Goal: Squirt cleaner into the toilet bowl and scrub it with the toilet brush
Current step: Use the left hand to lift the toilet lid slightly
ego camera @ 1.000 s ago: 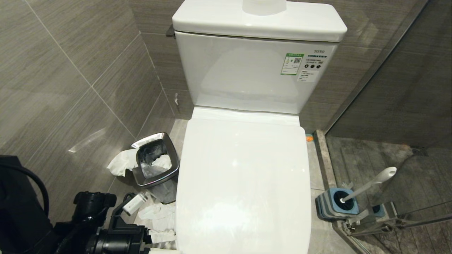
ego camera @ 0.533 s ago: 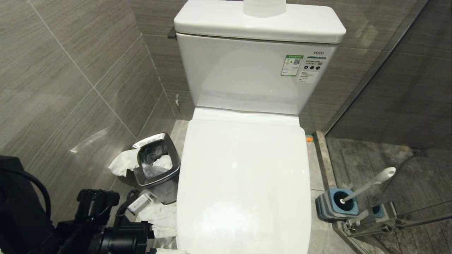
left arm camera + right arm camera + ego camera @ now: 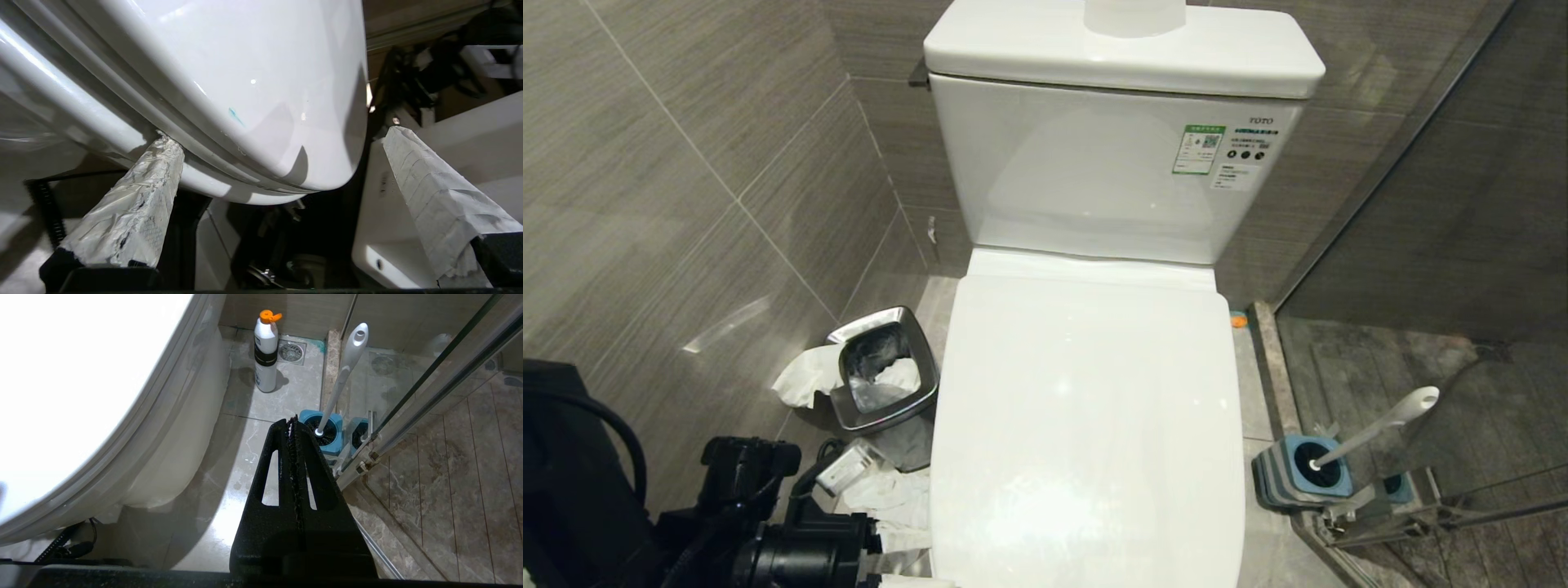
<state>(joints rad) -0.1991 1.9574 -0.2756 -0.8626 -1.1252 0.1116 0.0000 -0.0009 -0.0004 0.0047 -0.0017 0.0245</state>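
The toilet's white lid is down, so the inside of the toilet bowl is hidden; only its outer wall shows. My left gripper is open at the lid's front edge, low on the toilet's left side. One taped finger reaches up under the rim and the other stands off past the front. A thin teal smear of cleaner marks the lid. The toilet brush stands in its blue holder on the right. My right gripper is shut and empty, above the floor near that holder.
A square steel bin with crumpled tissue sits left of the toilet, near my left arm. A white bottle with an orange cap stands on the floor by a drain. A glass shower door closes off the right. The tank is behind.
My left arm has edged slightly toward the toilet's front. The lid, the brush and the right gripper have not moved.
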